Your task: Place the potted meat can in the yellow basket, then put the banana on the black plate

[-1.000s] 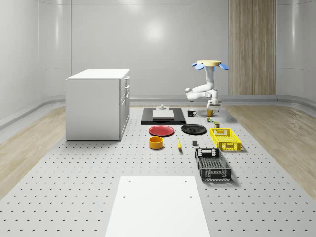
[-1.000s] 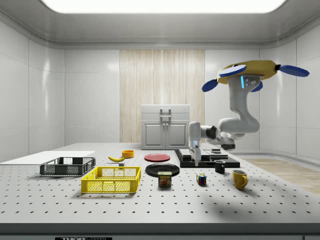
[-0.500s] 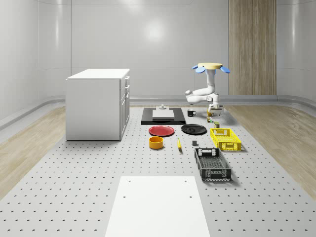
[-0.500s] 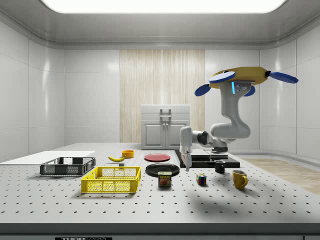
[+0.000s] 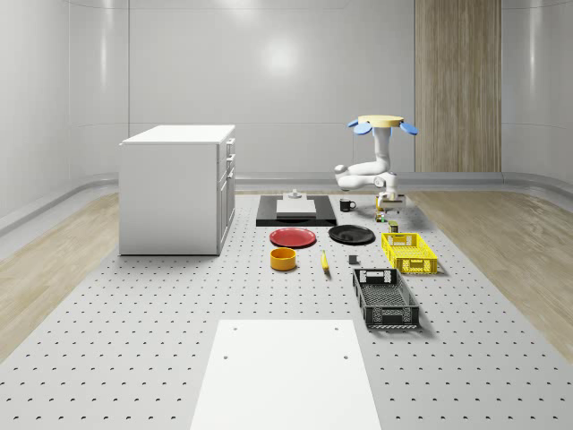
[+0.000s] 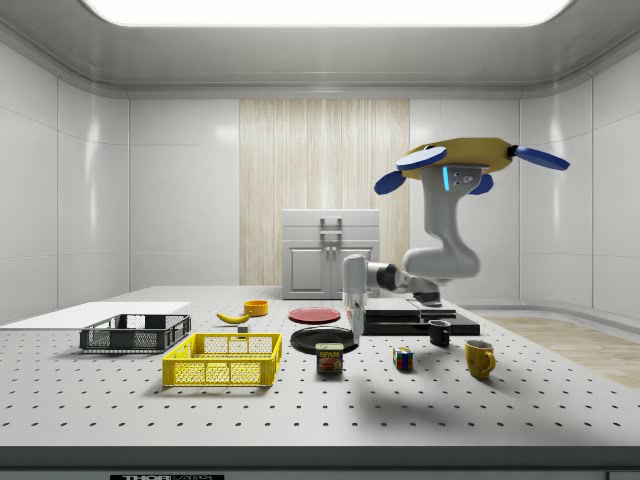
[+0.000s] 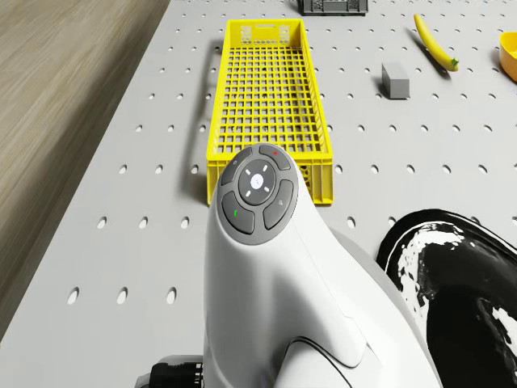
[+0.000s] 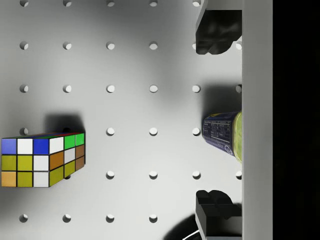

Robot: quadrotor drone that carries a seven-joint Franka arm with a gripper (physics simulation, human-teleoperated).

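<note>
1 potted meat can (image 6: 329,358) upright beside yellow basket (image 6: 224,360), gripper (image 8: 218,122) spread open above it, drone (image 6: 462,160) hovering.

potted meat can (image 6: 329,357) label: "spam"; other print unreadable

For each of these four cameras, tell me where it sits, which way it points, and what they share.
Whole-scene view: off the robot, high, looking down the table; drone and arm hover at the far end.
Side view: off the robot, level with the table's side; gripper hangs near the potted meat can.
Drone view: on the drone's body, looking down past the arm at the yellow basket.
Wrist view: on the wrist, looking along the open fingers at the can.
Shared: side and wrist views both show the Rubik's cube.
</note>
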